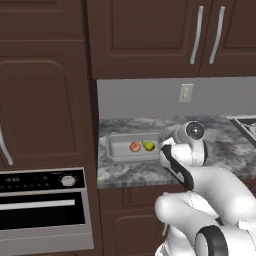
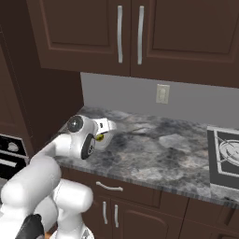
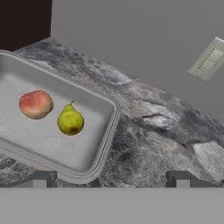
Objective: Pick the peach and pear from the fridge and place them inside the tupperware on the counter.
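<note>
1. The peach (image 3: pixel 36 104) and pear (image 3: pixel 70 121) are lying side by side inside the tupperware (image 3: pixel 103 144), just apart, the pear's stem pointing up.
2. The tupperware is sitting on the marbled desk (image 3: pixel 166 144), near its left end by the tall dark cabinet (image 1: pixel 45 100).
3. The tool (image 3: pixel 111 178) is hanging with its fingers spread wide, holding nothing, over the tupperware's near rim.
4. In the left base view the arm is reaching over the desk edge just right of the tupperware (image 1: pixel 116 148).
5. A wall outlet (image 3: pixel 208 59) is sitting on the grey backsplash above the desk.
6. An oven (image 1: pixel 42 210) is standing left of the desk, and a stove (image 2: pixel 224 158) is lying at its right.
</note>
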{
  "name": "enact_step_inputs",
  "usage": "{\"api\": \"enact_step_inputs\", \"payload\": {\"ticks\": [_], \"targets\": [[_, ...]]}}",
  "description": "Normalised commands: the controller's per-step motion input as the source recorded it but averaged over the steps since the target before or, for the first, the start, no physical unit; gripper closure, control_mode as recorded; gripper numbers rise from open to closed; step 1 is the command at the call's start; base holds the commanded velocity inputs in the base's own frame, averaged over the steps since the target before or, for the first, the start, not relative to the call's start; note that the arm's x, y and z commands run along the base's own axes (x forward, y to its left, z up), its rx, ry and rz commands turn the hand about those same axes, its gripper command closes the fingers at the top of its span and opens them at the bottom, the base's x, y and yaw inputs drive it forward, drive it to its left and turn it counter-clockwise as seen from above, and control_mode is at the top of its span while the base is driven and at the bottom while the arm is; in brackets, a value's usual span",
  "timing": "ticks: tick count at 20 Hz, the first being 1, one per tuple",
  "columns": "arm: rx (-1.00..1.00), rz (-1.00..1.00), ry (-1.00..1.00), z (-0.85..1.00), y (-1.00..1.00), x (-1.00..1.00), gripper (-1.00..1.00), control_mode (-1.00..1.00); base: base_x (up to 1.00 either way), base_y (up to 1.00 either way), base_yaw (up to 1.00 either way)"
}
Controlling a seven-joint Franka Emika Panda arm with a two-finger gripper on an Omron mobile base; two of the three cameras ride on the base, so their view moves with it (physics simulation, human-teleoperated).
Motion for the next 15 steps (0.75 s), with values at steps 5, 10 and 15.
{"api": "enact_step_inputs", "payload": {"ticks": [5, 10, 15], "targets": [[0.11, -0.16, -0.05, 0.85, -0.99, -0.83, -1.0, -1.0, 0.0, 0.0, 0.0], [0.1, -0.12, -0.01, 0.65, -0.9, -0.91, -1.0, -1.0, 0.0, 0.0, 0.0], [0.06, -0.04, -0.06, 0.74, -0.75, -0.83, -1.0, -1.0, 0.0, 0.0, 0.0]]}}
